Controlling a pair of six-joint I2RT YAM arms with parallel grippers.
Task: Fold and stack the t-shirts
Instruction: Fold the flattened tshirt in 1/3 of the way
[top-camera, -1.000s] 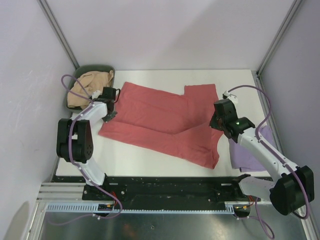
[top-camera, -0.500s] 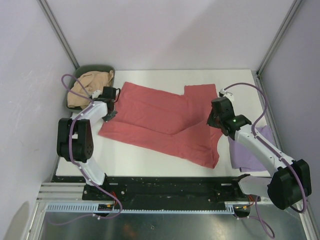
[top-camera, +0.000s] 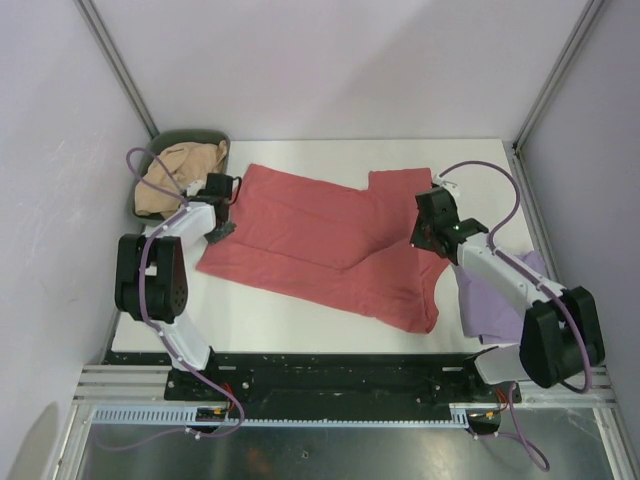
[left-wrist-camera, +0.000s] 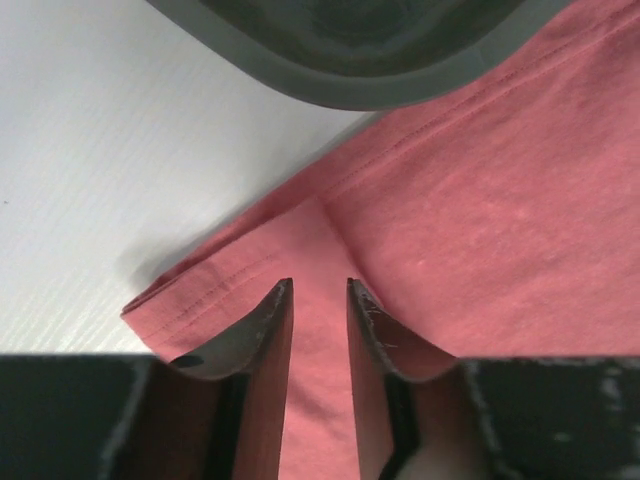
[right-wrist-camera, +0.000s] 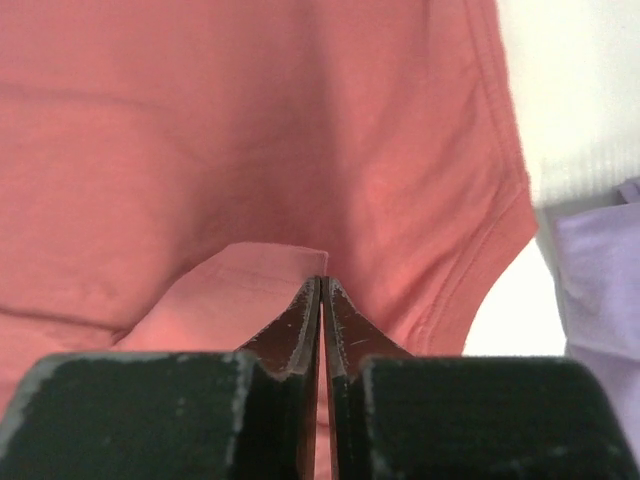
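The large salmon-red t-shirt (top-camera: 320, 240) lies spread across the middle of the white table, with a fold running through it. My left gripper (top-camera: 222, 228) hovers at its hem on the left, and in the left wrist view (left-wrist-camera: 320, 285) the jaws stand a narrow gap apart over flat red cloth (left-wrist-camera: 480, 200). My right gripper (top-camera: 425, 236) is at the shirt's right part. In the right wrist view (right-wrist-camera: 323, 280) it is shut on a raised flap of the red shirt (right-wrist-camera: 200, 130). The pale lavender t-shirt (top-camera: 500, 300) lies at the table's right edge. The tan t-shirt (top-camera: 175, 175) is heaped in the bin.
The dark green oval bin (top-camera: 190, 137) stands at the table's far left corner, its rim (left-wrist-camera: 380, 50) just beyond my left fingers. Bare white table (top-camera: 300, 320) shows in front of the red shirt. Purple walls and metal posts enclose the table.
My right gripper has travelled left and away from the bases over the red shirt, taking the cloth with it. My left jaws have parted from shut.
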